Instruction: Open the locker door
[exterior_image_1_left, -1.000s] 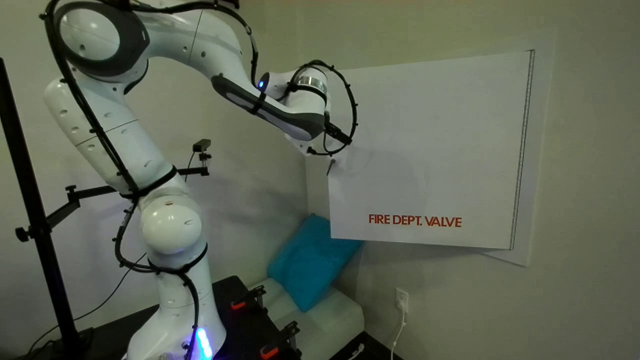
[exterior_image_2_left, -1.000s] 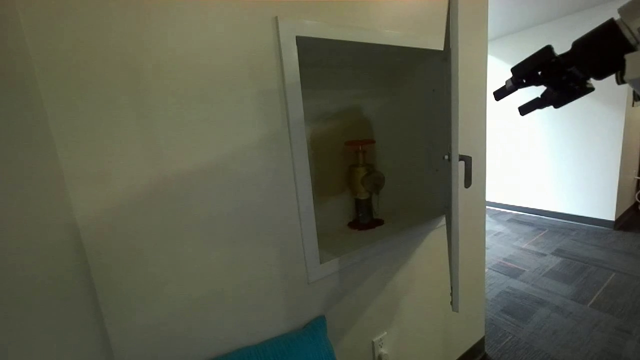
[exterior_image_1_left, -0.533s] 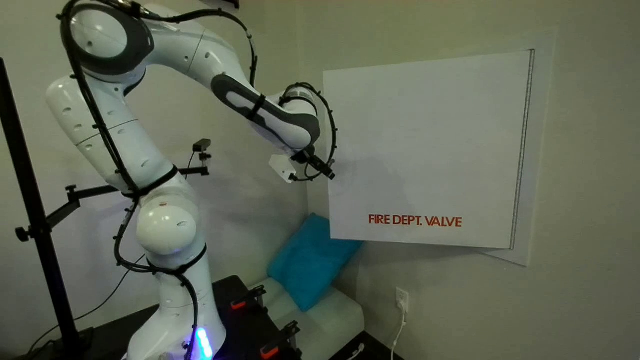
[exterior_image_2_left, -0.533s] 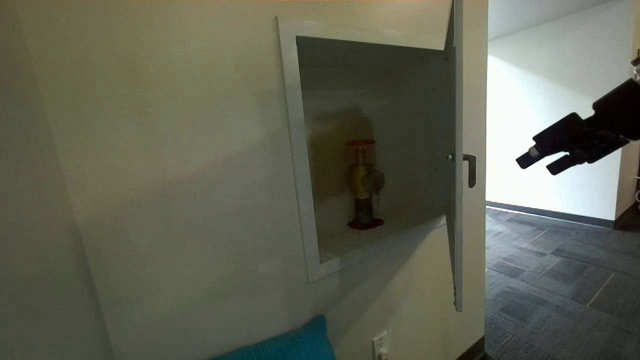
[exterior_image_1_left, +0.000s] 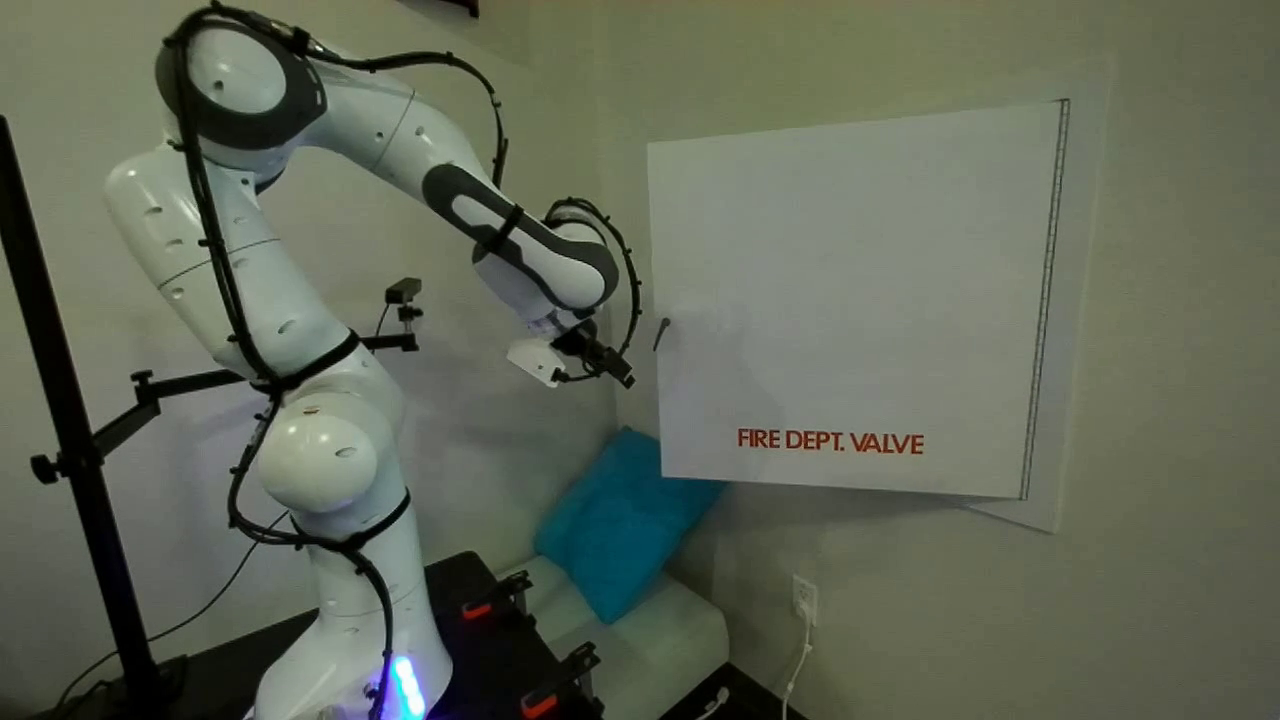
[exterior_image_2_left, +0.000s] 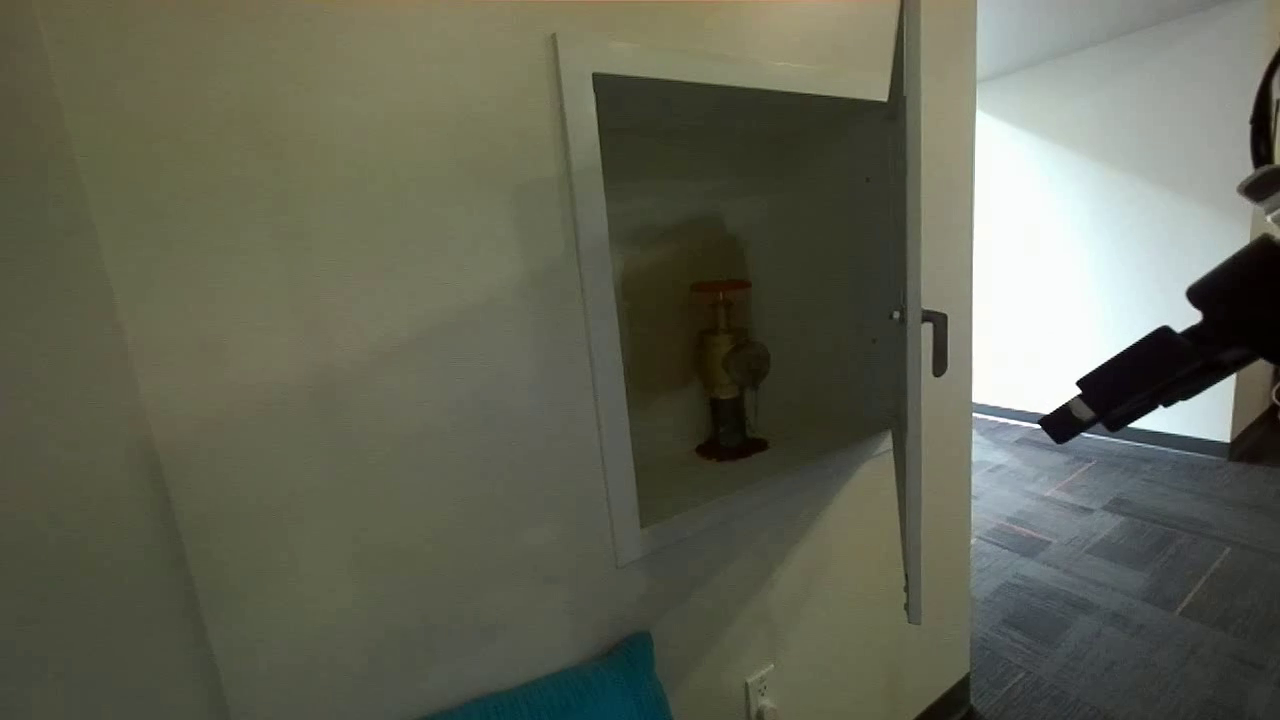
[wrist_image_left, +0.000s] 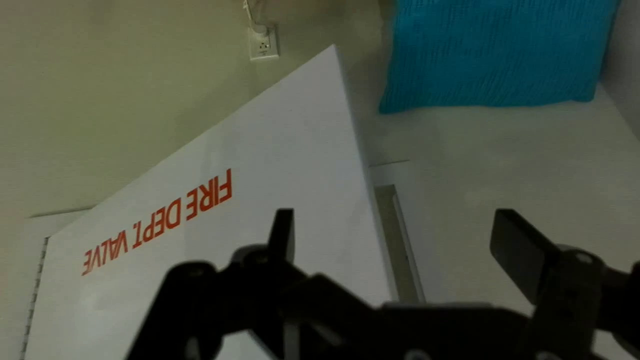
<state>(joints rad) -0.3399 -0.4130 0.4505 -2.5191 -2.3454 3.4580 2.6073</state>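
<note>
The locker door (exterior_image_1_left: 850, 300) is a flat white panel with red "FIRE DEPT. VALVE" lettering. It stands swung out from its frame, seen edge-on in an exterior view (exterior_image_2_left: 912, 450). Its small dark handle (exterior_image_1_left: 661, 333) is at the free edge and also shows in an exterior view (exterior_image_2_left: 937, 343); it is hidden in the wrist view. My gripper (exterior_image_1_left: 620, 375) is apart from the door, beyond its free edge and slightly below the handle. In the wrist view my gripper (wrist_image_left: 394, 215) has its fingers wide apart and empty. The door (wrist_image_left: 280, 150) and its free edge appear behind them.
The open cabinet frame (exterior_image_2_left: 600, 300) shows a brass valve with a red wheel (exterior_image_2_left: 722, 350) inside. A blue pillow (exterior_image_1_left: 625, 525) lies on a pale seat (exterior_image_1_left: 670, 630) below the door. A wall outlet (exterior_image_1_left: 804, 600) has a plug in it. A black stand (exterior_image_1_left: 75, 420) is beside the arm.
My gripper has moved down and back, away from the door, and turned somewhat. The handle shows clear of the arm. The door's free edge has swayed only slightly.
</note>
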